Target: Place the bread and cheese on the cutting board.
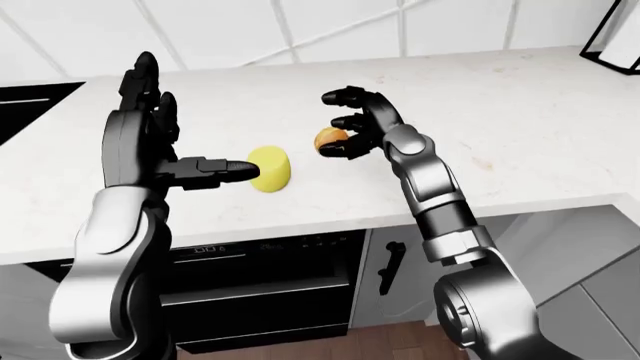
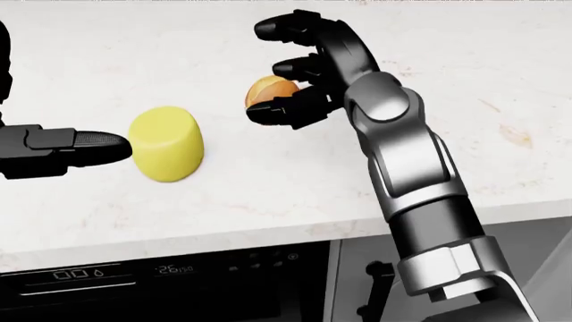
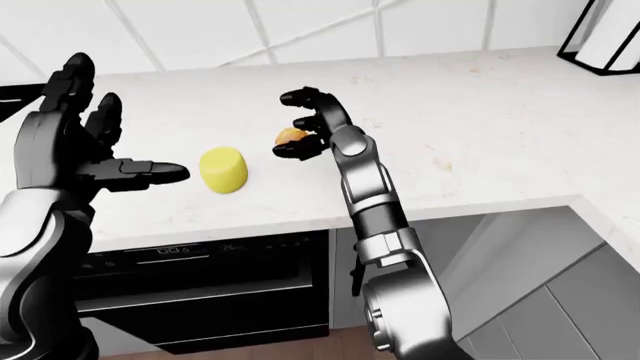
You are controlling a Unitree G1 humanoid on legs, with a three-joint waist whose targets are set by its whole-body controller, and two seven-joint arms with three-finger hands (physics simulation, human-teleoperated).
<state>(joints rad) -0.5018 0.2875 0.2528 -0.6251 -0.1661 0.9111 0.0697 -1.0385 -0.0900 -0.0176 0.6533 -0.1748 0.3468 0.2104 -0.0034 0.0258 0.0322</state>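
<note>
A yellow cylinder of cheese (image 2: 165, 144) stands upright on the white counter (image 2: 501, 74). A small orange-brown bread roll (image 2: 268, 90) sits just to its right. My right hand (image 1: 327, 124) is at the roll, with its thumb under it and one finger against it, while the top finger stands spread above. My left hand (image 1: 190, 127) is open and raised to the left of the cheese, fingers up, its thumb tip (image 2: 107, 142) pointing at the cheese and almost touching it. No cutting board shows in any view.
A black stove top (image 1: 30, 97) lies at the counter's far left, with a dark oven (image 1: 260, 285) below the counter edge. A black wire rack (image 1: 615, 45) stands at the top right. Grey cabinets (image 1: 560, 255) are at the lower right.
</note>
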